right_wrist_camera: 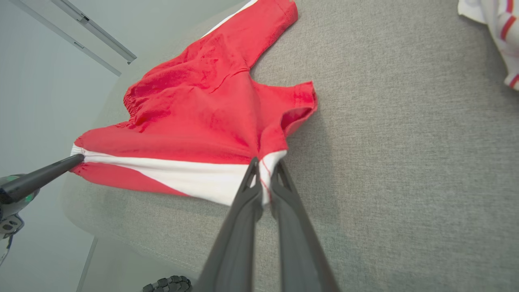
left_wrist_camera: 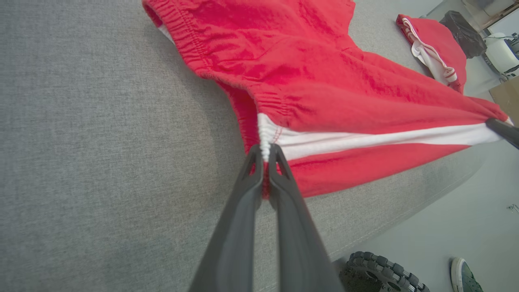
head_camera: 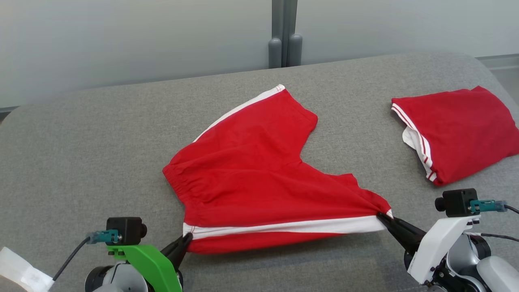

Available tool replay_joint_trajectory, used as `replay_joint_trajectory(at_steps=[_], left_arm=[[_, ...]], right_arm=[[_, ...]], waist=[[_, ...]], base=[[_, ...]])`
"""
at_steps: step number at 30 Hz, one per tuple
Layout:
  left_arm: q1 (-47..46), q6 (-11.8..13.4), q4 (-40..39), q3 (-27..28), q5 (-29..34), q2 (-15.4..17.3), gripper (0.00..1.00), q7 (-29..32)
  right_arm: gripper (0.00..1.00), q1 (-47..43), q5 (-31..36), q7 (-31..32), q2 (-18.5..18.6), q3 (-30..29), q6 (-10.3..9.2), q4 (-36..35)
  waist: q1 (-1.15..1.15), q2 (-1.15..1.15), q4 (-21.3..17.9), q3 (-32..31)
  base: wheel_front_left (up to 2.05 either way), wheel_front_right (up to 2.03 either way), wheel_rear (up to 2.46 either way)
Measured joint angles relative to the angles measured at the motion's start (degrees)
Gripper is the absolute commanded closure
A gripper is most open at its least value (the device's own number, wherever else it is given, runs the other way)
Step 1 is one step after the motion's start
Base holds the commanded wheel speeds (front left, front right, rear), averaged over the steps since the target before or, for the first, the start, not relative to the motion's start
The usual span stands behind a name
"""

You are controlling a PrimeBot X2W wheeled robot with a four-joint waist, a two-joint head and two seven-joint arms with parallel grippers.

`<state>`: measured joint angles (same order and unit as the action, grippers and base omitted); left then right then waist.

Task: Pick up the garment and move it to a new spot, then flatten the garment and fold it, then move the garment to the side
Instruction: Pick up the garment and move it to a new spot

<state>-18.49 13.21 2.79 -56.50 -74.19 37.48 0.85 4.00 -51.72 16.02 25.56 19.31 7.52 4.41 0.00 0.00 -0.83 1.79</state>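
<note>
The garment (head_camera: 259, 170) is a pair of red shorts with a white side stripe, spread on the grey padded table (head_camera: 81, 142). Its near edge is lifted and pulled taut between both grippers. My left gripper (head_camera: 187, 236) is shut on the waistband end of the white stripe, seen up close in the left wrist view as the garment (left_wrist_camera: 324, 93) pinched in the left gripper (left_wrist_camera: 265, 152). My right gripper (head_camera: 381, 216) is shut on the leg-hem end of the stripe; the right wrist view shows the garment (right_wrist_camera: 202, 117) pinched in the right gripper (right_wrist_camera: 264, 164).
A second red garment (head_camera: 458, 129), folded, with white trim, lies at the table's right side. A grey post (head_camera: 285, 34) stands behind the far edge. In the left wrist view a wheel (left_wrist_camera: 377, 273) and a shoe (left_wrist_camera: 464, 275) are on the floor beyond the table's near edge.
</note>
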Motion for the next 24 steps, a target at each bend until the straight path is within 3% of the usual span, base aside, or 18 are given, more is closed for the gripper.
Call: replay_joint_trajectory(at_steps=[6,11,24], left_arm=[[-0.4,-0.1,-0.3,0.9,-0.4,-0.1,1.0,-0.3],[-4.4,-1.0,0.6,1.7,0.1,-0.7,1.0,0.5],[-17.9,-2.2,7.6,4.1,1.2,-7.4,1.0,3.6]], right_arm=[[1.0,0.0,3.7,4.8,-3.0,-4.1,-0.01,-2.0],[1.0,5.2,5.8,8.0,-5.0,-6.5,-0.01,-2.5],[1.0,27.0,7.1,20.2,-3.8,-8.1,-0.03,4.8]], waist=[[0.0,0.0,0.2,0.7],[0.0,0.0,0.6,2.9],[0.0,0.0,4.1,10.9]], base=[[0.0,0.0,0.0],[0.0,0.0,0.0],[0.0,0.0,0.0]])
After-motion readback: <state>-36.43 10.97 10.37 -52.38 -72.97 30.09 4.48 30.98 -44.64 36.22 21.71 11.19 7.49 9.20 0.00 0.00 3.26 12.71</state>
